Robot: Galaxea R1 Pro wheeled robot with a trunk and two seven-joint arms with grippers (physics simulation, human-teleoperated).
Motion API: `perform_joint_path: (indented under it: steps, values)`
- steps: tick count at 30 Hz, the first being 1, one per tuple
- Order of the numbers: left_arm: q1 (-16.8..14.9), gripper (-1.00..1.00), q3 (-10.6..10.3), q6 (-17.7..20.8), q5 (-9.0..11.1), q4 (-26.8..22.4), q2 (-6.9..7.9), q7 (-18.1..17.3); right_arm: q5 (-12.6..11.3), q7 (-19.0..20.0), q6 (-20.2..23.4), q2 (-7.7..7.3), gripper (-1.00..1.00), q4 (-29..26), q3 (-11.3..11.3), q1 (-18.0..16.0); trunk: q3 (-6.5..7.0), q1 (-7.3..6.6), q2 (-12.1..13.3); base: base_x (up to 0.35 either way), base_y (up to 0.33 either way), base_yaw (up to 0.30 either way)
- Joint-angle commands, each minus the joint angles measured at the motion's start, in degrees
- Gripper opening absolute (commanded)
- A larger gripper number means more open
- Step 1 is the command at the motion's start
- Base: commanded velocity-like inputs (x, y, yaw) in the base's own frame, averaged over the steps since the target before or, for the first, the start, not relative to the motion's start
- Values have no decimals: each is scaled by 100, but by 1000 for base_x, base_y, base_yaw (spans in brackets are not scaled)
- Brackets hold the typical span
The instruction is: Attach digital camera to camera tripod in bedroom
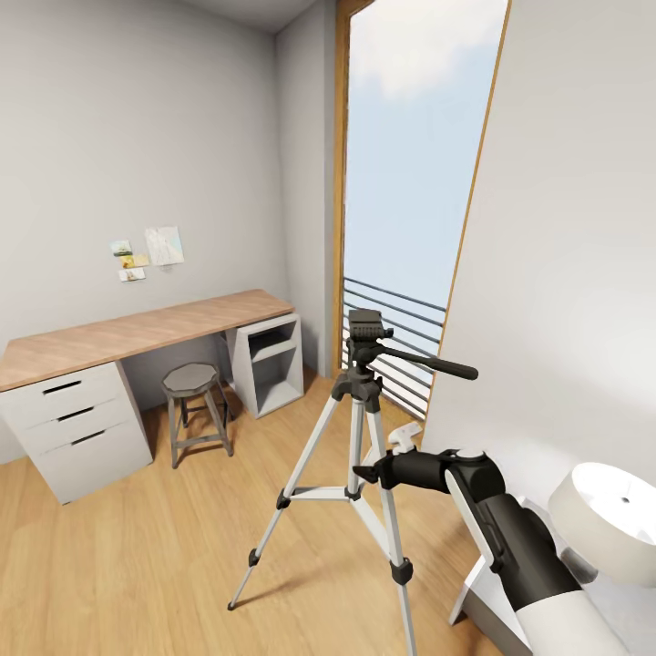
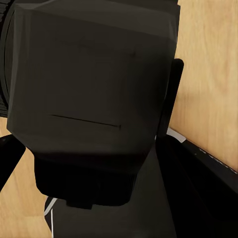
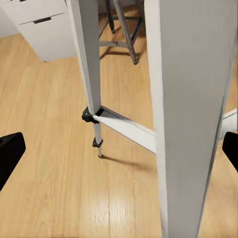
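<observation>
Head view is showing the camera tripod [image 1: 361, 428] standing on the light wood floor [image 1: 137, 556] before the tall window [image 1: 410, 182], its pan handle pointing right. The right gripper [image 1: 366, 473] is reaching toward a silver leg (just beside it, contact unclear). In the right wrist view its fingertips [image 3: 10, 153] are sitting wide apart around that leg. The left gripper's state I cannot tell. A dark boxy body [image 2: 94, 99] is crowding the left wrist view. The desk [image 1: 137, 333] and a grey stool [image 1: 193, 410] are standing behind.

Right gripper [image 1: 366, 474] in front of camera tripod [image 1: 364, 428] leg.
</observation>
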Motion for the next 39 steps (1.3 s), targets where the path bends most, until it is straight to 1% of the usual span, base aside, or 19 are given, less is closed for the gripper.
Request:
perform_joint_path:
  steps: [1,8,11,12,19,33,39]
  values:
    - [-3,-100,-46,-11,37,-1,-1,11,1,7,24,-3,100,-3,3,-5,-8,1,-5,0,0,0]
    - [-3,-100,-49,-11,37,1,-1,11,13,-27,4,-3,100,4,-7,-5,-8,1,-5,0,0,0]
    - [-3,-100,-49,-11,37,-1,-1,11,16,-106,0,-1,100,4,-10,-5,-8,1,-5,0,0,0]
    - [-3,-100,-50,-11,37,1,-1,11,17,-166,-1,2,-100,6,-11,-5,-8,1,-5,0,0,0]
    - [-3,-100,-50,-11,37,-3,-1,11,13,-340,4,6,-100,13,-5,-5,-8,1,-5,0,0,0]
    - [-3,-100,-49,-15,34,-5,0,11,23,-365,-3,-7,-100,19,22,-5,-8,1,-5,0,0,0]
    - [-3,-100,-66,-71,-27,-11,9,11,15,-360,-3,-21,-100,30,22,-5,-8,1,-5,0,0,0]
